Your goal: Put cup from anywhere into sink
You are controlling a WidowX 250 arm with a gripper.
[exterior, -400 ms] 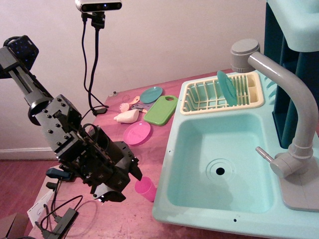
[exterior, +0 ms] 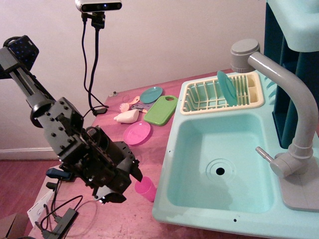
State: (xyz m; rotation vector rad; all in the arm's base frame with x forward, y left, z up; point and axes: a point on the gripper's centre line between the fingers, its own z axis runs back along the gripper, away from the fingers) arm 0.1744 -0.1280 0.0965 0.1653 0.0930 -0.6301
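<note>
Magenta plastic marks the cup, standing upright on the reddish table just beside the near left corner of the sink, outside the basin. The black gripper sits immediately to the cup's left, one finger tip close above the rim; whether its jaws are spread or closed cannot be told, since the arm's body hides them. It does not appear to hold the cup.

Compared with 0.4 s ago, the arm has shifted slightly down and to the right, while the cup has stayed where it was.

The likely trouble from here is a glancing touch: the tumbler is light and close to the sink wall, so a finger coming down on its rim instead of around it could tip it or push it against the sink. A loose pinch on the tapered side might also let it slip while being lifted over the sink's edge.

Farther back lie a pink plate, a green cutting board and a teal plate; the cream dish rack stands behind the basin.
</note>
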